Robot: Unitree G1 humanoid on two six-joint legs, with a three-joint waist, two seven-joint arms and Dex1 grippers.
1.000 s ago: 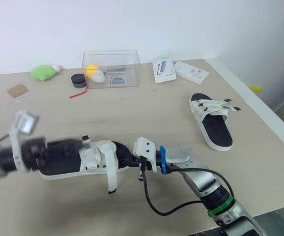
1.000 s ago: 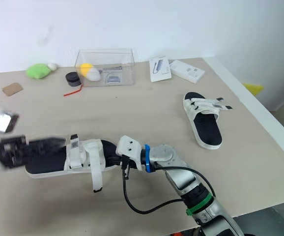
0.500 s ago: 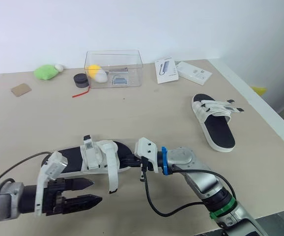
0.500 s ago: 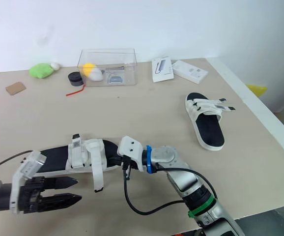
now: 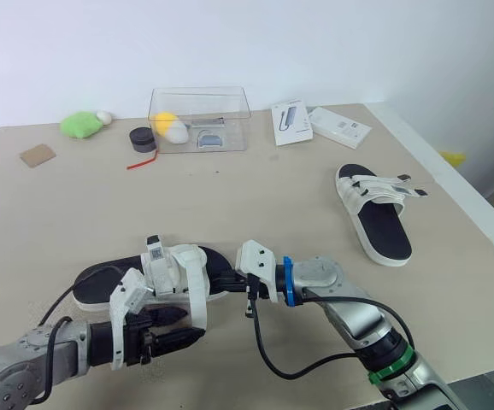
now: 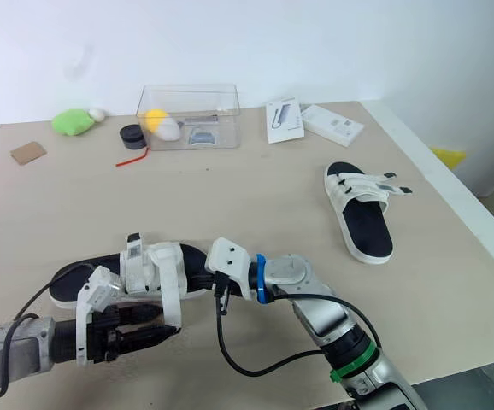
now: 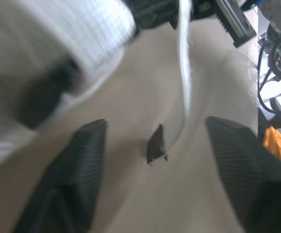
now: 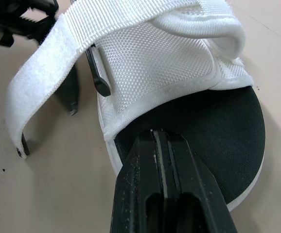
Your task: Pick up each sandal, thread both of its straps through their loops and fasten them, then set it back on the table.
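Note:
The near sandal (image 5: 110,278), black footbed with white straps, lies on the table in front of me. My right gripper (image 5: 227,282) is shut on its right end, fingers (image 8: 156,160) pinching the sole edge. One strap (image 5: 197,301) hangs loose down the sandal's near side; its black tip (image 7: 155,144) rests on the table. My left gripper (image 5: 174,329) is open just before that strap, with the tip between its spread fingers (image 7: 84,160), untouched. The second sandal (image 5: 375,209) lies at the right, straps across it with loose ends sticking out.
A clear box (image 5: 200,120) with small items stands at the back, beside a black puck (image 5: 140,137), a red cord (image 5: 138,162), a green toy (image 5: 79,125) and a cardboard piece (image 5: 38,155). Two white boxes (image 5: 288,122) (image 5: 339,128) lie back right. The table edge (image 5: 456,218) runs to the right of the second sandal.
My left arm dropped from over the sandal to the table in front of it, then slid right toward the hanging strap, gripper open. The right gripper kept its hold.

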